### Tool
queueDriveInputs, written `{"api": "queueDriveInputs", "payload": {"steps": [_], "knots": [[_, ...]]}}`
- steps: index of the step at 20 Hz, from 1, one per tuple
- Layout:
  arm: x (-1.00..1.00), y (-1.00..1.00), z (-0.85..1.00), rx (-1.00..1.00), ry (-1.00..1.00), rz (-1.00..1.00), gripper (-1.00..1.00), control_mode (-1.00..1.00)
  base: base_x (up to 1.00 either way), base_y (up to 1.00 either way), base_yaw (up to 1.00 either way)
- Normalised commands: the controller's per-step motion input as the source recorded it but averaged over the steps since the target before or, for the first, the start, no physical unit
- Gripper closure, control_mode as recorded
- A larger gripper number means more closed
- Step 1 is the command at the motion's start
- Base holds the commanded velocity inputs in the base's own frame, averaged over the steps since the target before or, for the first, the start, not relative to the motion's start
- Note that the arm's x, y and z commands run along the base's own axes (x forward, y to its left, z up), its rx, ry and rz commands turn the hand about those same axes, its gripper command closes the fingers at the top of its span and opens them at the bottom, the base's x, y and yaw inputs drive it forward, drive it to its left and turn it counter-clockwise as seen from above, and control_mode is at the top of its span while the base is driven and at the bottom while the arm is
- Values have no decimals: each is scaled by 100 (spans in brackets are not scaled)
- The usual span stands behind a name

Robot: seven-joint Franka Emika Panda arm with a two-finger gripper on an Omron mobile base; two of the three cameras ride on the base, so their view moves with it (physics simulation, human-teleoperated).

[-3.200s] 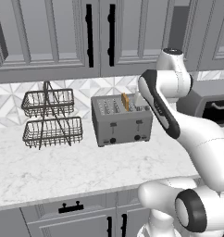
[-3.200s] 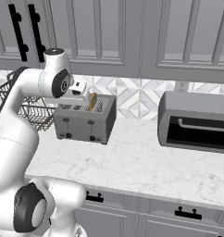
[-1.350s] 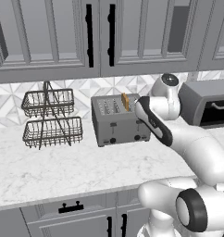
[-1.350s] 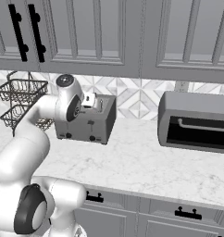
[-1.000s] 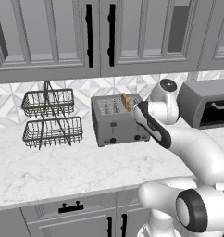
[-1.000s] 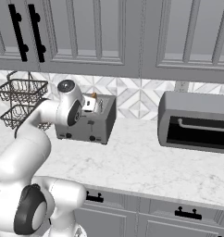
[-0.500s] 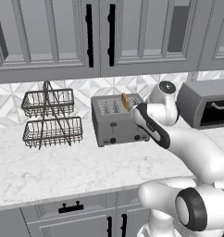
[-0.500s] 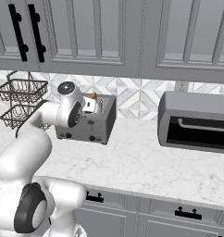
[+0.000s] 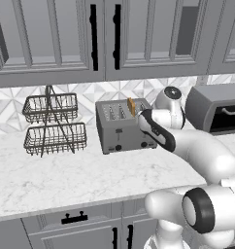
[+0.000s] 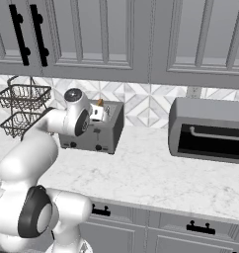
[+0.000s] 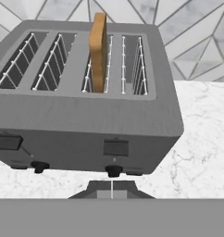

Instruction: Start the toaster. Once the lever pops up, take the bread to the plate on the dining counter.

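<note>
We have dropped the closed, empty jaws low before the toaster; its right lever sits just ahead, seemingly unpressed, bread upright.

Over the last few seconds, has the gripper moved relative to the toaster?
Yes. The gripper has come down from above the toaster to its front face, low beside the right-hand lever, fingers shut.

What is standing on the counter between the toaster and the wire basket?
Nothing stands there. In the left base view the strip of counter between the toaster and the wire basket is bare marble.
</note>
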Motion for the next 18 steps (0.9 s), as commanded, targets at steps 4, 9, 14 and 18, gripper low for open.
{"api": "queueDriveInputs", "payload": {"steps": [4, 9, 14, 18], "knots": [[15, 0, -14, 0, 0, 0, 100, -100, 0, 0, 0], [17, 0, -6, 0, 0, 0, 100, -100, 0, 0, 0], [16, 0, -13, 0, 0, 0, 100, -100, 0, 0, 0], [2, 0, -19, 0, 1, 0, 100, -100, 0, 0, 0]]}}
